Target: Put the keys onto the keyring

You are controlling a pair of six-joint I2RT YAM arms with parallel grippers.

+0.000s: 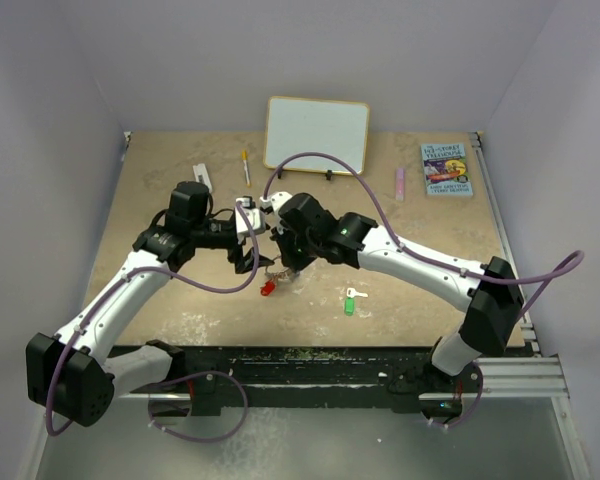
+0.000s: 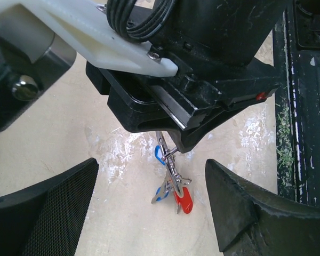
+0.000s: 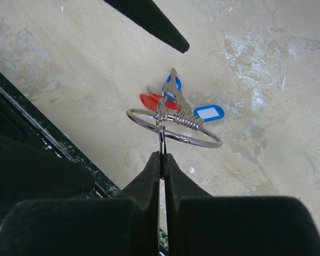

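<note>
Scuffed beige tabletop [image 1: 160, 215], pale lilac walls all round, and the action is bunched up mid-table. Nearest the arm bases lies the green-tagged key [image 1: 350, 302], flat on the surface, right of the keyring and a touch closer to the bases, well apart from it. By my reading that's the one not yet threaded.

On to the keyring [image 3: 173, 128] itself, which is up off the table. The right gripper [image 3: 161, 157] has its fingers pinched shut on the wire itself, so the loop juts out beyond the fingertips. The threaded keys [image 3: 176, 109], with a red tag [image 3: 152, 101] and blue tags [image 3: 209, 113], hang from it. My guess is it's held like that to keep the ring steady and open to the other arm.

Here's that other arm: the left gripper [image 2: 151, 162] hovers just left of the keyring, fingers spread wide and nothing in them. The dangling bunch shows in the gap, touching neither pad as far as I can tell.

No box, tray or bowl in sight. The only holder is the ring, loaded with those tagged keys.

Beyond the keyring, towards the back wall, sit a yellow pen [image 1: 245, 165], a white board [image 1: 317, 135] propped upright, a small pink item [image 1: 400, 182] and, far right, a book [image 1: 447, 168]
</note>
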